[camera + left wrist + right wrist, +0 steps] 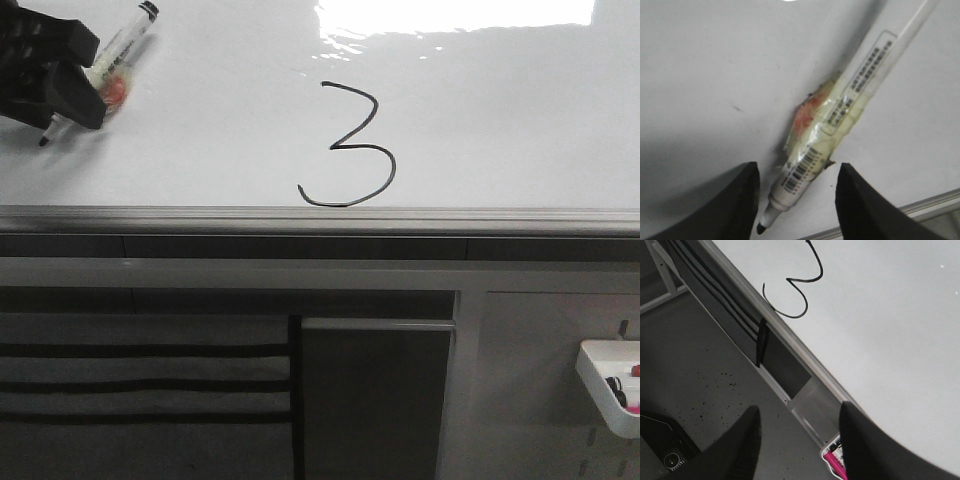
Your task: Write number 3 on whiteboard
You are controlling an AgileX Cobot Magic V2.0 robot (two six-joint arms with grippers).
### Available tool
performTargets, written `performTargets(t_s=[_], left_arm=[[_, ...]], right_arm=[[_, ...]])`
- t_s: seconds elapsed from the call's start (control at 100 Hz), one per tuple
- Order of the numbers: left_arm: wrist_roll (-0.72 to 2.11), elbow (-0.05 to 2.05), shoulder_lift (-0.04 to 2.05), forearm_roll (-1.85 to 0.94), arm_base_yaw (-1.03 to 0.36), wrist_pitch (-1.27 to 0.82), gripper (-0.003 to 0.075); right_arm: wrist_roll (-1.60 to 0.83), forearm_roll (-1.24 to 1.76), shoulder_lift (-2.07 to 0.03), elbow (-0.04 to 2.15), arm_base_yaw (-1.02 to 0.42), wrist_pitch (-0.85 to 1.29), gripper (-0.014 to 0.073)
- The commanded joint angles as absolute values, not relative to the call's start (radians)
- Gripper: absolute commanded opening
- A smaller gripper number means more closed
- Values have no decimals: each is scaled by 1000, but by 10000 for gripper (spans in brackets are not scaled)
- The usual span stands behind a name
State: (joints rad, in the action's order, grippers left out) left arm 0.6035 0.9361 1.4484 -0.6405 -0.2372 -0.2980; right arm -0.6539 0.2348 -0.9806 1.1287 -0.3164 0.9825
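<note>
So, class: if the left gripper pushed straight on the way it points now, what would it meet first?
Probably the marker lying between the open fingers of the left gripper, then the whiteboard beneath; depth is unclear.

A thin black number 3 is drawn on the glossy white whiteboard, its long lower tail curling down to just above the grey metal edge strip. The digit sits well to the right of the left end effector, which is over the board's far left part. The board lies flat, with bright glare along its far edge.
</note>
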Motion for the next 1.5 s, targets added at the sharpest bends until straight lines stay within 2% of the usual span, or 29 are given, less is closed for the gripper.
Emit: performTargets(t_s=[0.0,0.52,0.71,0.78,0.95,1.17,1.29,1.49], left_arm=[[596,962,1419,-717,-237,-253,318],[603,962,1419,-753,-241,-384,317],[630,978,1393,-616,-234,-414,317],[630,990,1350,-559,-234,-450,317],[630,999,1172,-507,-234,-556,317],[618,977,885,-471,-234,-694,313],[537,920,743,-384,-234,-705,273],[391,794,552,-259,-234,-662,101]], right_arm=[[-650,250,-974,1160,-311,948,318],[-650,263,-974,1160,-311,955,318],[-639,261,-960,1160,-311,971,318],[-558,247,-940,1160,-311,971,318],[-136,82,-863,1143,-311,993,318],[60,45,-701,987,-311,884,314],[78,44,-598,892,-311,820,237],[78,41,-460,788,-311,772,30]])
